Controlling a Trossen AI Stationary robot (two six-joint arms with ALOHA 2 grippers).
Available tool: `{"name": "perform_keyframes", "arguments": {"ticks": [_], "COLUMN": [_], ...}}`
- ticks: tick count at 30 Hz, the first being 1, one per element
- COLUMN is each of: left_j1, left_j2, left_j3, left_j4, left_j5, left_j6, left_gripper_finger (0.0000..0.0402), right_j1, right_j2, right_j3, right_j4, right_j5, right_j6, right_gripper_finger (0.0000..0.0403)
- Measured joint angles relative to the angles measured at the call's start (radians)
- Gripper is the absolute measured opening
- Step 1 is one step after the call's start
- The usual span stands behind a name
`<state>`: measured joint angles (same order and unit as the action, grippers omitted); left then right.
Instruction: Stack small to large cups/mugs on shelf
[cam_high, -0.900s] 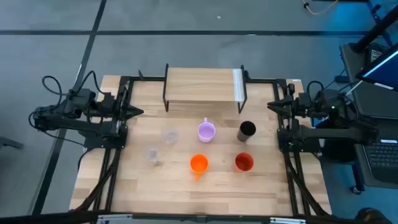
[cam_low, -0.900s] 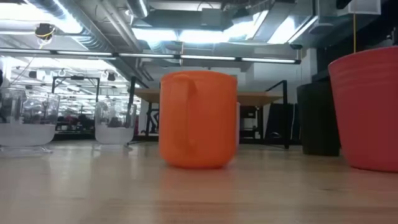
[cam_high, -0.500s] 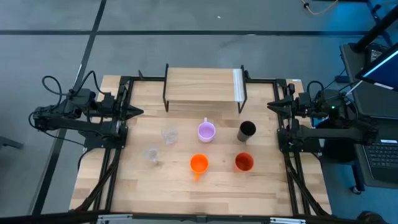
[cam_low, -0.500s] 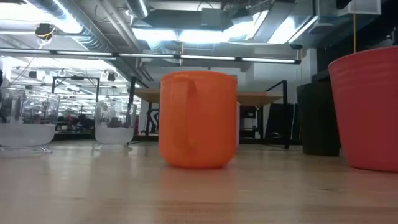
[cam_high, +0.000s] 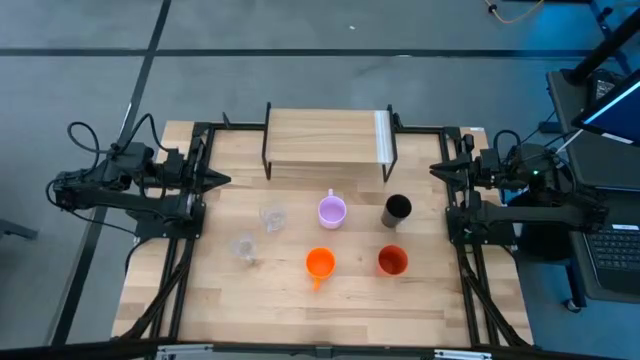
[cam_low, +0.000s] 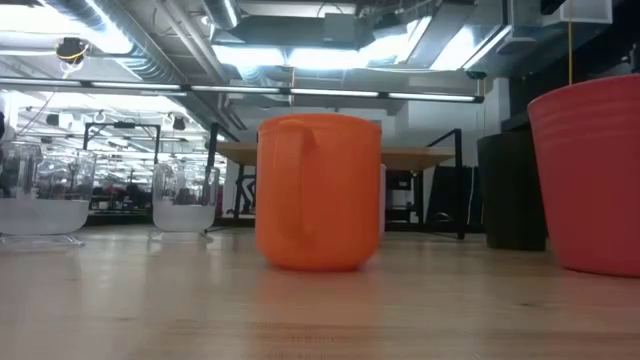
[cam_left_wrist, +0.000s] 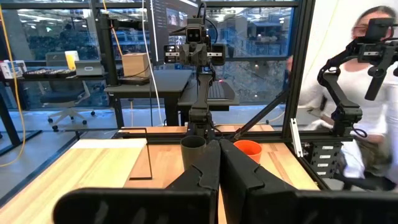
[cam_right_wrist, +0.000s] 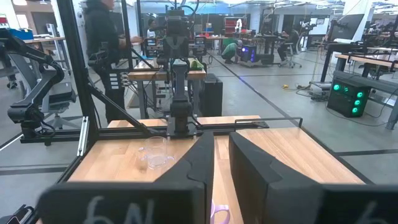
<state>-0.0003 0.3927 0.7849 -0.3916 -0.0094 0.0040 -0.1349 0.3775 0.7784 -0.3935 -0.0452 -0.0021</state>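
Nothing is stacked yet: the light-wood wire-legged shelf (cam_high: 325, 138) is bare, cups stand on the tabletop (cam_high: 220, 300) near it. Left pincer (cam_left_wrist: 219, 163) clenched, empty; right pincer (cam_right_wrist: 222, 163) slightly parted, empty. Next: reach the smallest cup.

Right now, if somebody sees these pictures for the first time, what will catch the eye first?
Probably the orange handled mug, which fills the middle of the low view. From above, the coloured cups stand in a loose group in front of the empty shelf, while the left gripper and right gripper wait at the table's sides.
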Motion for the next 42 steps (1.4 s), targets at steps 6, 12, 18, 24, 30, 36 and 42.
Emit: {"name": "perform_keyframes", "arguments": {"ticks": [6, 12, 18, 24, 30, 36, 42], "left_j1": [0.0, 0.0, 0.0, 0.0, 0.0, 0.0, 0.0], "left_j2": [0.0, 0.0, 0.0, 0.0, 0.0, 0.0, 0.0], "left_j3": [0.0, 0.0, 0.0, 0.0, 0.0, 0.0, 0.0], "left_j4": [0.0, 0.0, 0.0, 0.0, 0.002, 0.005, 0.023], "left_j5": [0.0, 0.0, 0.0, 0.0, 0.0, -0.007, -0.05], "left_j6": [0.0, 0.0, 0.0, 0.002, 0.008, 0.033, 0.034], "left_gripper_finger": [0.0, 0.0, 0.0, 0.0, 0.0, 0.0, 0.0], "right_j1": [0.0, 0.0, 0.0, 0.0, 0.0, 0.0, 0.0], "right_j2": [0.0, 0.0, 0.0, 0.0, 0.0, 0.0, 0.002], "right_j3": [0.0, 0.0, 0.0, 0.0, 0.0, 0.0, 0.0], "right_j4": [0.0, 0.0, 0.0, 0.0, 0.036, 0.093, 0.115], "right_j5": [0.0, 0.0, 0.0, 0.0, 0.0, 0.0, 0.0], "right_j6": [0.0, 0.0, 0.0, 0.0, 0.0, 0.0, 0.104], "right_gripper_finger": [0.0053, 0.0053, 0.0053, 0.0053, 0.0053, 0.0053, 0.0053]}}
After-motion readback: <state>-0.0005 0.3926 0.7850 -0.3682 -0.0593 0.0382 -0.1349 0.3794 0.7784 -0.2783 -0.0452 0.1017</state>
